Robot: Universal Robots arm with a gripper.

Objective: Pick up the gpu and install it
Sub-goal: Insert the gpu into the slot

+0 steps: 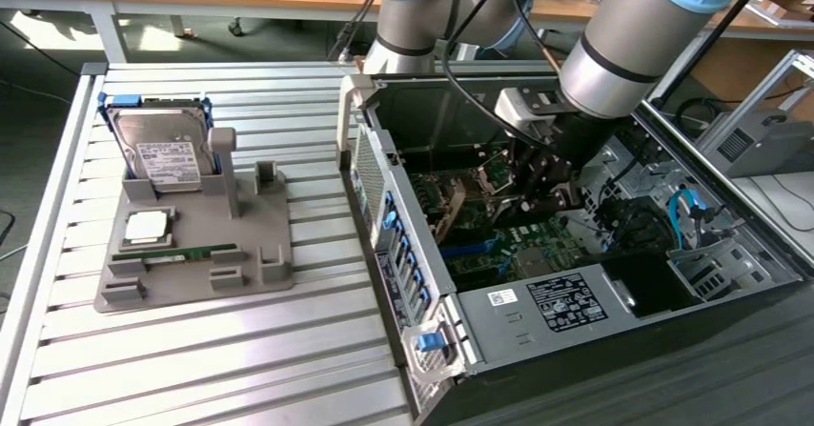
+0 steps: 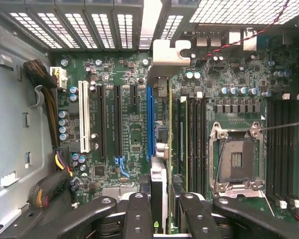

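Gripping the gpu (image 2: 160, 186) edge-on in my closed claw (image 2: 164, 206), I should align it squarely over the blue slot (image 2: 150, 117).

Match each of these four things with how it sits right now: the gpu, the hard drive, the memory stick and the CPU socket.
Things:
1. gpu
2. hard drive
3. memory stick
4. CPU socket

States:
A. lying flat on the grey holder
B. empty, on the motherboard
C. clamped edge-on in the gripper
D. propped up in that holder, label showing

Pairs: 1-C, 2-D, 3-A, 4-B
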